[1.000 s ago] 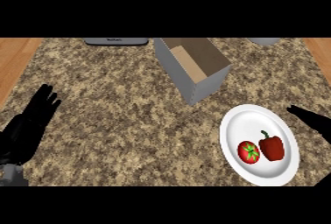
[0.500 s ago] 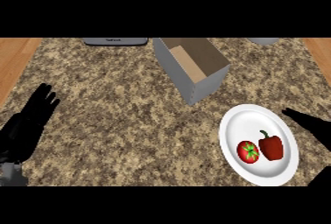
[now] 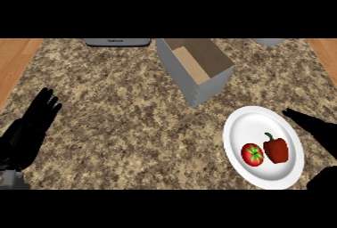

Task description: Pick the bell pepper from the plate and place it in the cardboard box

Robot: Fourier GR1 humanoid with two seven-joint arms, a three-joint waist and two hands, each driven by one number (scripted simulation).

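A red bell pepper [image 3: 277,149] with a green stem lies on the white plate [image 3: 253,124] at the lower right, with a red tomato [image 3: 252,154] just left of it. The open cardboard box [image 3: 197,69] stands behind the plate at the top centre, its inside empty. My right hand [image 3: 318,129] is at the right edge, fingers straight, its fingertips just off the plate's right rim and apart from the pepper. My left hand [image 3: 27,129] rests open at the left edge, fingers up.
A grey appliance [image 3: 117,42] sits at the counter's back edge left of the box, and a grey object [image 3: 268,41] shows at the back right. Wooden floor [image 3: 13,62] flanks the speckled counter [image 3: 125,111] on both sides.
My right hand has slid left, closer to the plate's right rim. The left hand, plate, pepper and box have stayed put.
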